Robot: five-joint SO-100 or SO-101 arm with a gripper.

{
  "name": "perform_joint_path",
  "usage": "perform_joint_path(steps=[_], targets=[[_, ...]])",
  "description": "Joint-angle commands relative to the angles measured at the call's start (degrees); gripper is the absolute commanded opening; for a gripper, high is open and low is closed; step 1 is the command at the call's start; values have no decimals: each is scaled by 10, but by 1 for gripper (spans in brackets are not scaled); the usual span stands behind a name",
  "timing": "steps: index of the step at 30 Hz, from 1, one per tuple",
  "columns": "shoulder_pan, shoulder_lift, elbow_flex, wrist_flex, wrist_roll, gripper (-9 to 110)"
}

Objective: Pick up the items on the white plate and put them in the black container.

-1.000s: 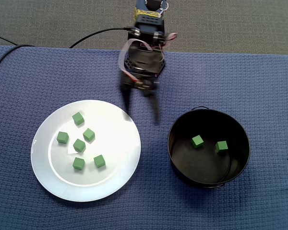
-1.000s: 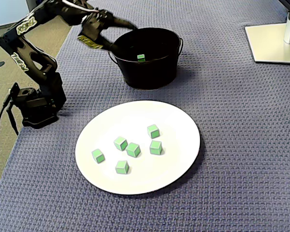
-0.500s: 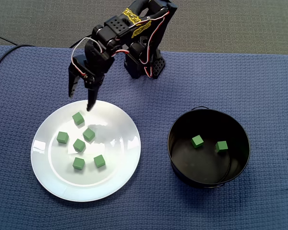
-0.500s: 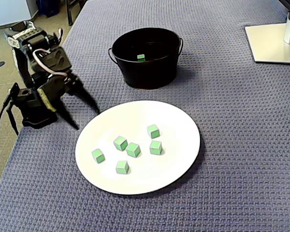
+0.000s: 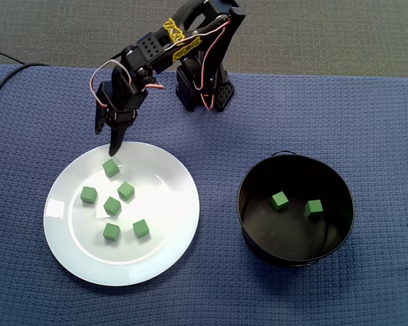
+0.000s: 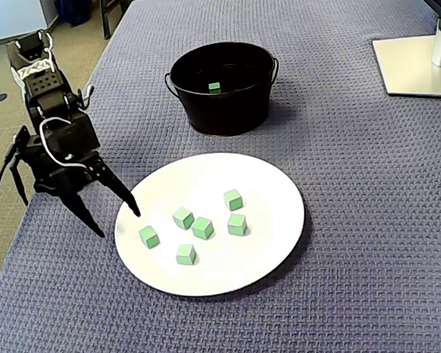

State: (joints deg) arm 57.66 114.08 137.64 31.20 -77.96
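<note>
The pincer (image 6: 117,223) has swung from beside the black container (image 5: 253,231) to the white plate's (image 5: 173,210) rim by the desk's arm-side edge, dropping lower, jaws spread, near one green cube (image 5: 110,168).

— Where can the claw (image 5: 105,141) get in over the white plate (image 5: 168,252)?

— From the top edge, as a fixed view shows it. The nearest green cube (image 5: 110,168) sits alone by the rim, clear on every side (the spread jaws stand just beside it, one tip over the rim, the other off the plate).

— And the other five cubes (image 5: 112,205)?

— Tighter. The middle two nearly touch; the outer ones have gaps around them. The plate's right third is bare.

— Toward the black container (image 6: 220,114)?

— Bare tabletop (image 5: 217,136) lies between, with nothing standing there. Its mouth is wide open, with two cubes (image 5: 279,200) low on its floor. The arm's base (image 5: 204,92) stands behind, well apart.
</note>
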Motion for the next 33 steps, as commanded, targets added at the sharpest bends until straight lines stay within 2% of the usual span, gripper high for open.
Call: perform_joint_path(steps=[1,9,15,33], targets=[[-20,-44,-55,-11,14,25],[-38,-131,-107,-19,7,25],[-54,-158,-75,-120,11,26],[-74,-161,-33,-126,9,24]])
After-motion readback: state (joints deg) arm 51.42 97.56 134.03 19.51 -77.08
